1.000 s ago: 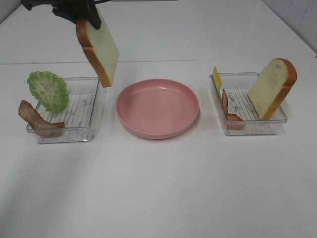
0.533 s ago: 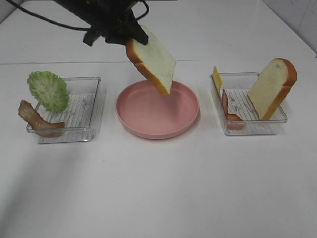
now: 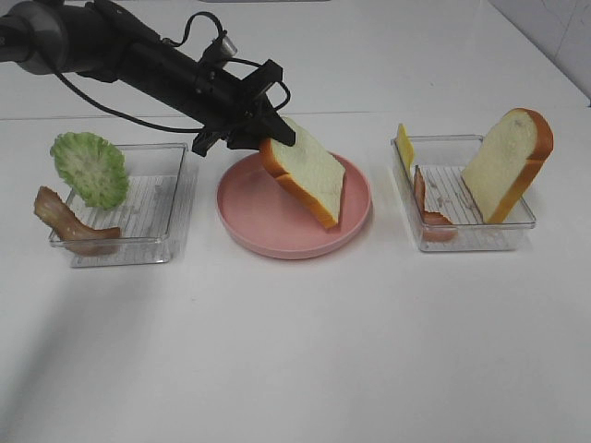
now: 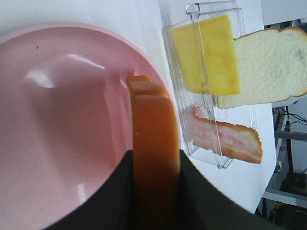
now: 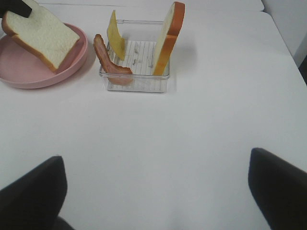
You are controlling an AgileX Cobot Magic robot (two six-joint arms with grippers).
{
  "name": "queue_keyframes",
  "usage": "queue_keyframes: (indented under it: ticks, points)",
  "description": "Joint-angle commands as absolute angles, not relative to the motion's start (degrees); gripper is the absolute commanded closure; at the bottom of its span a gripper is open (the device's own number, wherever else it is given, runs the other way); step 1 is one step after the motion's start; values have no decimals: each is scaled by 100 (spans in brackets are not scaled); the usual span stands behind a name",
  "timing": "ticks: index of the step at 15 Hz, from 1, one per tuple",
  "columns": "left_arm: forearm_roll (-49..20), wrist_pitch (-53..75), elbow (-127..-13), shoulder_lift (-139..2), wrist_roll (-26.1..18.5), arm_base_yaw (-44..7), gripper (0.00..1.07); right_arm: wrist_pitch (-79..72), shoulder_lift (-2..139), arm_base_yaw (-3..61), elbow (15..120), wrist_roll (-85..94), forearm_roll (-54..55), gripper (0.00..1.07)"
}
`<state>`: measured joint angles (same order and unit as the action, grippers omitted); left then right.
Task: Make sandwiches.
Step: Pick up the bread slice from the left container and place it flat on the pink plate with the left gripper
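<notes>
Matte black left arm (image 3: 111, 51) with looping black cables (image 3: 192, 20) and a blocky black pincer (image 3: 265, 138)

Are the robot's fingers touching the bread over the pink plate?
Touching. The left wrist view shows the dark fingers pressed against both sides of the bread, with no gap.

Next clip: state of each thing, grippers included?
Left gripper: shut on a thick white bread slice with orange-brown crust, tilted over the round pink plate.
Second bread slice: on edge in the right clear ribbed tray.
Yellow cheese square: on edge against its wall.
Right reddish-brown bacon strip: leaning in that tray.
Ruffled green lettuce leaf: propped upright at the left clear tray.
Left bacon strip: draped over its rim.
Right gripper: open.
</notes>
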<state>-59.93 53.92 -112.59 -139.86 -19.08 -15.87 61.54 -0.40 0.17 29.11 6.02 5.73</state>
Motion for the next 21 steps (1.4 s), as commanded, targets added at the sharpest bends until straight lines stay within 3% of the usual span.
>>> queue_keyframes:
  ticks: [1, 3, 6, 7, 8, 9, 13, 16, 18, 21]
  points:
    - [-6056, 5437, -11259, -14032, -1931, -1621, 107, 6091, -103, -6, 2899, 642, 561, 11]
    - [-6056, 5437, -11259, -14072, -1908, -1621, 96, 6091, -103, -6, 2899, 642, 561, 11]
    - [-6056, 5477, -11259, -14072, -1931, -1621, 61, 6091, -103, -6, 2899, 642, 561, 11]
    - [-6056, 5472, -11259, -14072, -1931, -1621, 54, 6091, -103, -6, 2899, 642, 561, 11]
    - [-6056, 5472, -11259, -14072, -1931, -1621, 54, 6091, -103, -6, 2899, 642, 561, 11]
    - [-6056, 5472, -11259, -14066, -1931, -1621, 40, 6091, -103, -6, 2899, 642, 561, 11]
    - [-5741, 5392, -11259, -13906, -1948, -1690, 40, 6091, -103, -6, 2899, 642, 561, 11]
    - [-4670, 5105, -11259, -13682, -1742, -1914, 40, 6091, -103, -6, 2899, 642, 561, 11]
    - [-3793, 4819, -11259, -13505, -1415, -2166, 39, 6091, -103, -6, 2899, 642, 561, 11]
    - [-2384, 4738, -11282, -13367, -286, -2458, 39, 6091, -103, -6, 2899, 642, 561, 11]
